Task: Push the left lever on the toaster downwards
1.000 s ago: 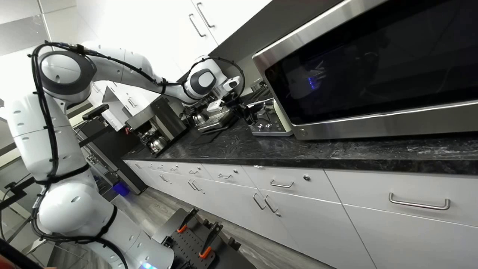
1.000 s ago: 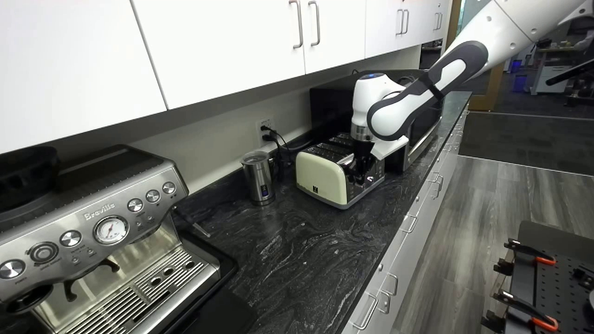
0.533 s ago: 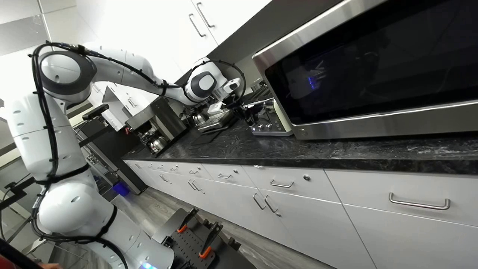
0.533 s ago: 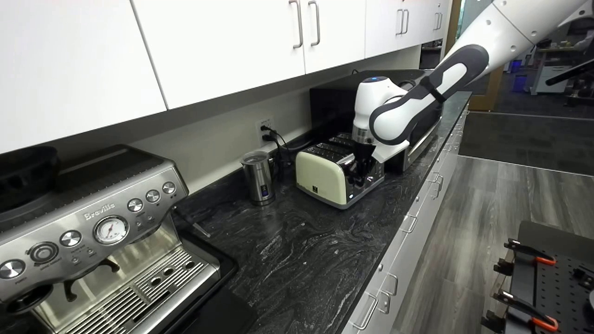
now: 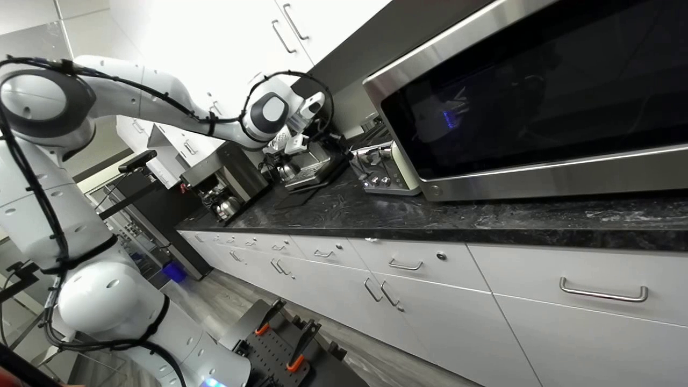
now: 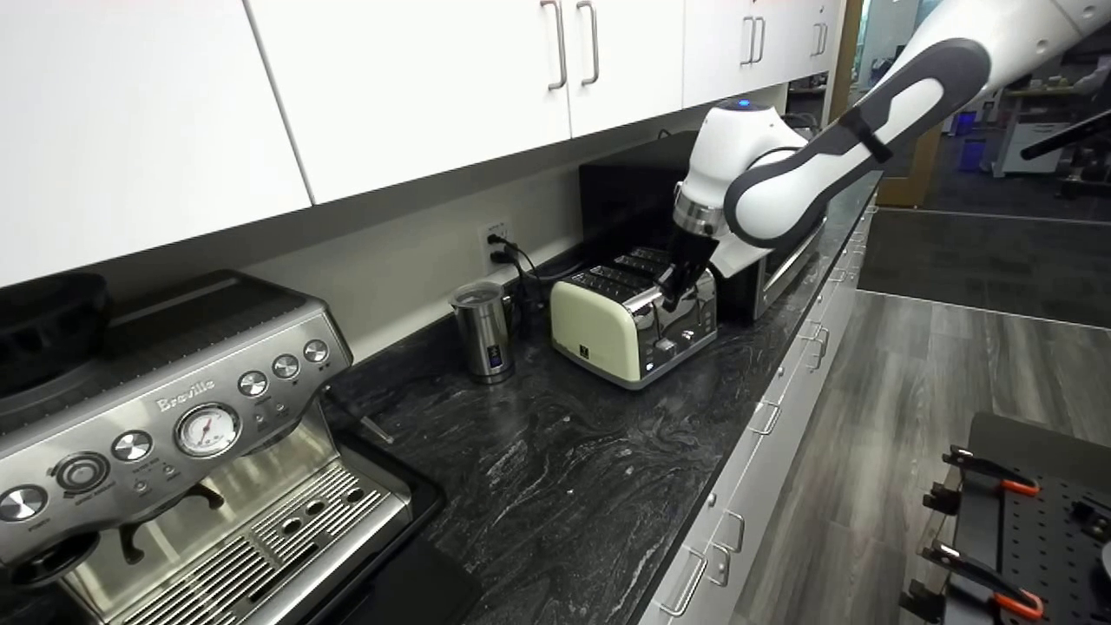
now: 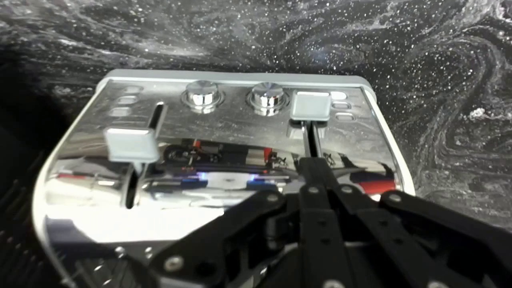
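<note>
Down: square left lever (image 7: 311, 106), glossy toaster (image 7: 228, 130).

White arm (image 5: 148, 102), toaster (image 5: 389, 167) — beside microwave (image 5: 532, 107), dark counter (image 5: 333, 215)

The toaster (image 6: 612, 325) is cream at its end and silver, mirror-like, in front; its levers (image 7: 310, 106) are pale grey, and its knobs (image 7: 268, 94) silver. The fingers (image 7: 310, 172) are black. The surface (image 6: 538, 486) is also black, with white and grey swirls. The arm (image 6: 785, 200) is white and dark grey; the microwave (image 5: 537, 107) is silver and black. The cabinets (image 6: 391, 95) are white, and the floor (image 6: 855, 417) is grey with wood grain.
</note>
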You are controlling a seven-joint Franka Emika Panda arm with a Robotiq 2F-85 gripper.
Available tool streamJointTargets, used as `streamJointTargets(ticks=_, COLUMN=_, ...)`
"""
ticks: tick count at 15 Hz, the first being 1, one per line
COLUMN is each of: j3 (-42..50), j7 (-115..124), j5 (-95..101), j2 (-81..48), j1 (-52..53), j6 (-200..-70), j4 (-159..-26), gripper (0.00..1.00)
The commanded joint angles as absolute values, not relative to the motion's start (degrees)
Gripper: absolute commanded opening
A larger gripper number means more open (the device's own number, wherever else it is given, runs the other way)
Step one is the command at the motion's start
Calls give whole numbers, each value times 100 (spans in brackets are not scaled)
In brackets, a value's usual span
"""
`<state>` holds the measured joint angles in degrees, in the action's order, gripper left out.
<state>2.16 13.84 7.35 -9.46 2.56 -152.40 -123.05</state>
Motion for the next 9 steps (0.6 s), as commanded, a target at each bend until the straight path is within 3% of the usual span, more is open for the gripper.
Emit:
streamJointTargets(ticks=1, j3=264, j7=1364, j5=768, j2=483, j1=174, j6=-15015, j4=-13283, gripper=0)
streamJointTargets(ticks=9, j3=130, j7=999, j5=488, j2=1986, j1=22, j6=-14180, j4=-13964, gripper=0)
